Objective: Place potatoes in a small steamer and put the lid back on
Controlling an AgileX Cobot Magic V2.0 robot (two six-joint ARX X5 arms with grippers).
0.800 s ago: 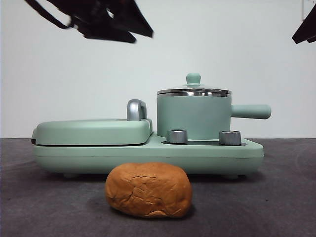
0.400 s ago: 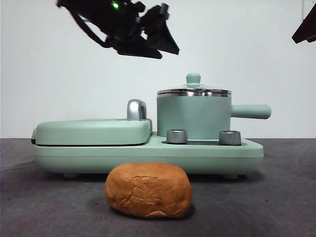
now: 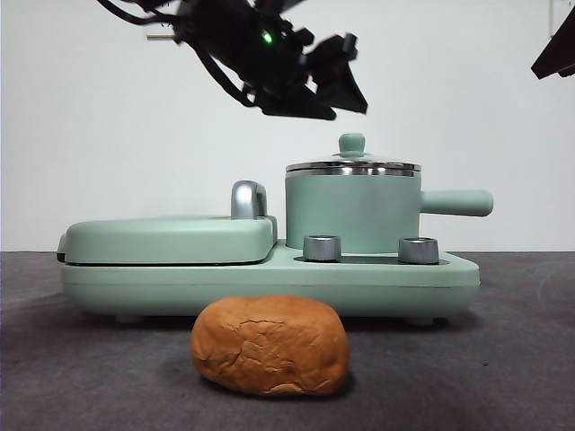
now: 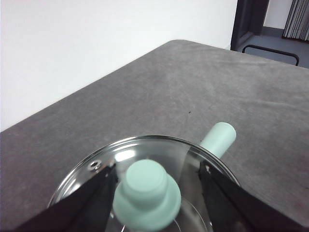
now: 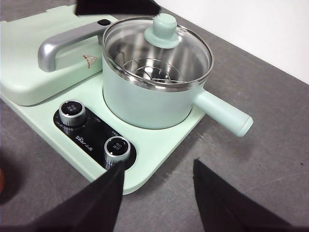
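The potato, an orange-brown cracked lump, lies on the table in front of the appliance. The small steamer is a mint-green pot with its side handle pointing right. The glass lid rests on it, mint knob upright. My left gripper hangs just above and left of the knob. In the left wrist view its jaws stand open on either side of the knob, not touching. My right gripper is open, high off to the right of the steamer and empty.
The steamer stands on a mint-green appliance base with two steel dials. A flat hinged grill plate with a silver handle takes the left half. The waiting arm shows as a black tip at the top right.
My left gripper has travelled right and downward from the upper left to just above the lid's knob. The potato, steamer and lid have not moved.
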